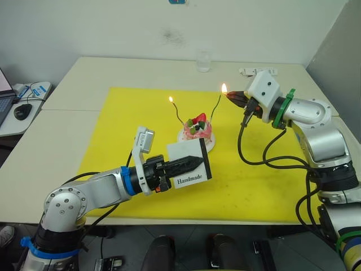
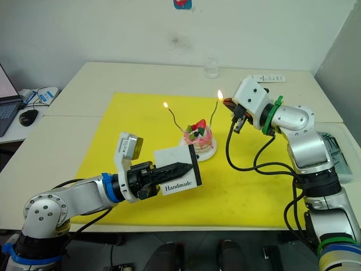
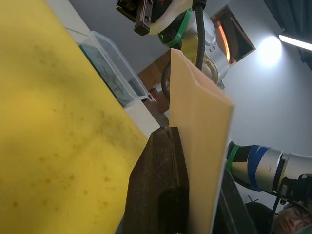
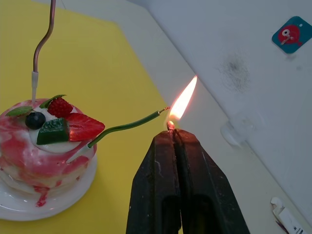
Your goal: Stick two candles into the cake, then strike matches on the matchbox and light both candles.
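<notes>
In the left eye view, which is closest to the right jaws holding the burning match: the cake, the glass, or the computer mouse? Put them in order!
Counting from the right gripper:
1. The glass, on the table beyond the mat.
2. The cake, mid-mat; almost tied with the glass, barely farther.
3. The computer mouse, way off at the far left.

The right end effector [image 1: 233,97] holds a flame at one candle [image 1: 218,104]; the other candle [image 1: 176,111] already burns.

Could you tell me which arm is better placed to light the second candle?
The right: its gripper pinches a burning match right at the unlit candle tip. The left gripper only holds the matchbox.
</notes>
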Robot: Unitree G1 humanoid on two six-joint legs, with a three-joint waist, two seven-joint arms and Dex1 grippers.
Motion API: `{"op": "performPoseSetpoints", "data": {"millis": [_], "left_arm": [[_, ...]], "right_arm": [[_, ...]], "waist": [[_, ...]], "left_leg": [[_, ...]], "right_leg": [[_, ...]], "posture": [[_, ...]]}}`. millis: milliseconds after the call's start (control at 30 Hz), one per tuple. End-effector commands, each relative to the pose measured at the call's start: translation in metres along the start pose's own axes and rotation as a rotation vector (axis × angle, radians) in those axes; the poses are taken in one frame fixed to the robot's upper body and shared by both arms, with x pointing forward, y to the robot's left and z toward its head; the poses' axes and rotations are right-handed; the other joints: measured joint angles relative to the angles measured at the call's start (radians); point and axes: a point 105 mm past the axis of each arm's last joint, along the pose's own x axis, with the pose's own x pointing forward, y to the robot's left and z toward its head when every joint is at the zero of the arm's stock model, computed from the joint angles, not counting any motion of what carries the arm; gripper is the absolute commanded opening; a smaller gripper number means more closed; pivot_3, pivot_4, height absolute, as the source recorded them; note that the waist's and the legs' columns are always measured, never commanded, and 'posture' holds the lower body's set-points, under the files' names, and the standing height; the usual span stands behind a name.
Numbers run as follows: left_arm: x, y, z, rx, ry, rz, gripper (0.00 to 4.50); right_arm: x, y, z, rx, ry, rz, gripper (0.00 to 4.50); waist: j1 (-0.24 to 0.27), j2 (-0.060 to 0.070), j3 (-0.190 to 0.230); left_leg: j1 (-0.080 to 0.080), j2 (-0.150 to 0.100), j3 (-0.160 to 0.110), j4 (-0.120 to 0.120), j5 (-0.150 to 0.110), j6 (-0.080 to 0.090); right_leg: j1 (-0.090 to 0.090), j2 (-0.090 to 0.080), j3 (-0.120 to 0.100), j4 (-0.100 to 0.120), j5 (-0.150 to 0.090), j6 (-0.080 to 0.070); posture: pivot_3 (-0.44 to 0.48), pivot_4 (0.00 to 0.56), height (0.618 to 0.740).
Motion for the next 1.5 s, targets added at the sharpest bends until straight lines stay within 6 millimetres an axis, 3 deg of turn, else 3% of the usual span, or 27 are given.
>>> {"op": "performPoseSetpoints", "data": {"millis": [33,700,1067,1233,1500], "left_arm": [[0.002,-0.009,0.003,0.029,-0.006,-0.037,0.00],[0.002,-0.009,0.001,0.031,0.000,-0.044,0.00],[0.002,-0.010,-0.001,0.030,0.005,-0.051,0.00],[0.006,-0.010,-0.001,0.059,0.014,-0.059,0.00],[0.020,-0.019,-0.010,0.285,0.086,-0.088,0.00]], "right_arm": [[0.000,-0.011,0.018,-0.051,-0.055,-0.035,0.05],[0.001,-0.011,0.017,-0.059,-0.055,-0.031,0.05],[-0.022,-0.017,-0.002,-0.059,0.019,-0.064,0.05],[-0.043,-0.021,-0.017,-0.043,0.087,-0.110,0.05],[-0.112,-0.042,-0.064,0.073,0.312,-0.383,0.05]], "waist": [[0.000,0.000,0.000],[0.000,0.000,0.000],[0.000,0.000,0.000],[0.001,0.000,0.000],[0.008,0.000,0.000]], "left_leg": [[0.000,0.000,0.000,0.000,0.000,0.000],[0.000,0.000,0.000,0.000,0.000,0.000],[0.000,0.000,0.000,0.000,0.000,0.000],[0.000,0.000,0.000,0.000,0.000,0.000],[-0.001,-0.001,0.001,0.000,0.000,0.000]], "right_leg": [[0.000,0.000,0.000,0.000,0.000,0.000],[0.000,0.000,0.000,0.000,0.000,0.000],[0.000,0.000,0.000,0.000,0.000,0.000],[0.000,0.000,0.000,0.000,0.000,0.000],[0.000,0.000,0.001,-0.001,0.000,0.000]], "posture": [[0.000,0.150,0.740],[0.000,0.150,0.740],[0.000,0.150,0.740],[0.000,0.150,0.740],[0.000,0.150,0.740]]}}
